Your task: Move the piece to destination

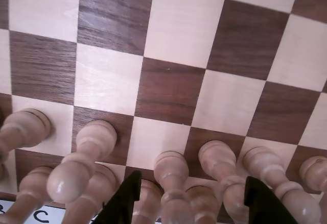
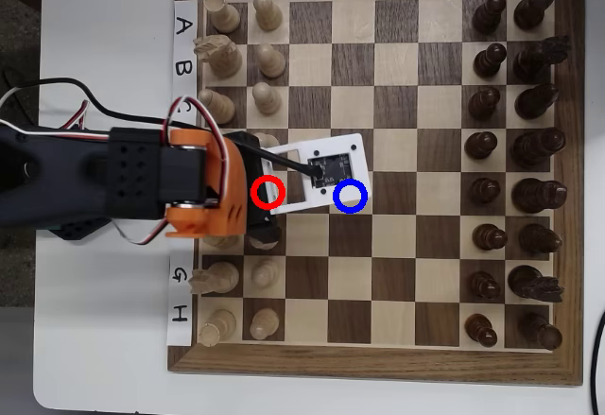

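Gripper (image 1: pixel 196 196) hangs low over the pale pawn row, black fingers spread, nothing clamped. The pawn (image 1: pixel 171 175) stands between the fingertips on its home square. Ahead, past the gripper, sits the blue-ringed square (image 2: pixel 350 196), bare.

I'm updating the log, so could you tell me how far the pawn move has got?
Nothing looks moved yet: in the wrist view the pale pawns stand in their row. In hand: the gripper hangs open above that row, its fingers either side of a pawn, gripping nothing. Left: close on the pawn, lift it, and set it on the blue-ringed square, partly covered by the arm's camera mount.
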`<state>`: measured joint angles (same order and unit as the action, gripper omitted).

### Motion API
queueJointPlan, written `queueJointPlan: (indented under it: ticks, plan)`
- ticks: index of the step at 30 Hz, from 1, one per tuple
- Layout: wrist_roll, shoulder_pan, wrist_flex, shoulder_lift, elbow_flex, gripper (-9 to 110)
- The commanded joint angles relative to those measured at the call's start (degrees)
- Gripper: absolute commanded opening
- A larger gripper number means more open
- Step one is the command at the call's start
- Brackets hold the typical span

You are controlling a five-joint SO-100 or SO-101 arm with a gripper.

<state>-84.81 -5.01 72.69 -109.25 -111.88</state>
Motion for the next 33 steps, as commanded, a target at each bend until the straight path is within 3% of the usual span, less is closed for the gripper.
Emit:
queueJointPlan:
  ticks: [1,16,33]
  plan:
    - [0.26,1.14,-0.09,-4.04,0.18,23]
    - [-0.09,2.99,8.79,-9.93,2.55,20]
    - [0.00,1.05,7.56,-5.10,1.67,18]
